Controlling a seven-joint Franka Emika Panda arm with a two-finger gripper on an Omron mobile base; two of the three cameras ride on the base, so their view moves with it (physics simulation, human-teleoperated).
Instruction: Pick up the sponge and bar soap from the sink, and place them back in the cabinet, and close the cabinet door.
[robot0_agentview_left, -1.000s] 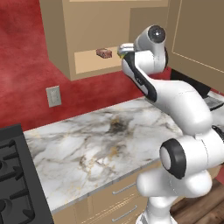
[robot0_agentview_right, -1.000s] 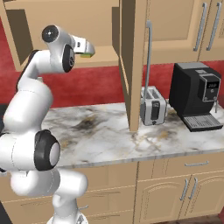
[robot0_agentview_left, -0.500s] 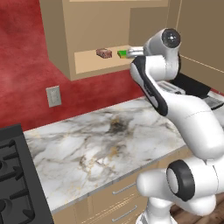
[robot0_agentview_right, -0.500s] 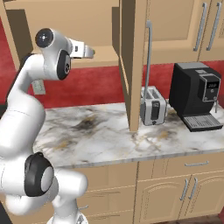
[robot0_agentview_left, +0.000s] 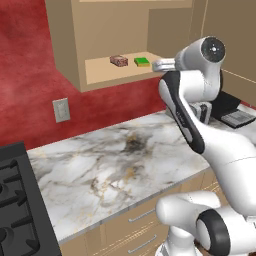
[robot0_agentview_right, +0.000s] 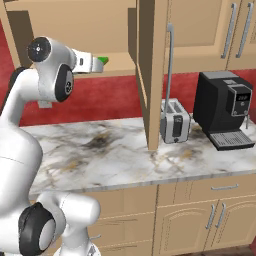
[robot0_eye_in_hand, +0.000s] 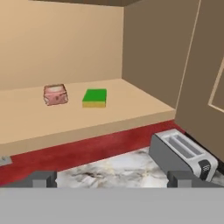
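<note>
Left base view: the bar soap (robot0_agentview_left: 119, 60) and the sponge (robot0_agentview_left: 142, 62) both lie on the shelf of the cabinet (robot0_agentview_left: 112, 71), soap to the left, sponge just beside it. The gripper (robot0_agentview_left: 155, 66) sits near the shelf's right end; whether its claw is apart I cannot tell here.

Right base view: the cabinet door (robot0_agentview_right: 148, 75) stands wide open, edge-on, its long silver handle (robot0_agentview_right: 169, 70) facing right above the toaster (robot0_agentview_right: 174, 120). The risk, I judge, is the arm swinging round and clipping the door edge — or pushing it off-centre so it stops ajar.

Hand view: the fingertips (robot0_eye_in_hand: 43, 178) stand wide apart, empty. The sponge is a green block with a yellowish underside; the soap looks pinkish — both well back from the shelf lip.
</note>
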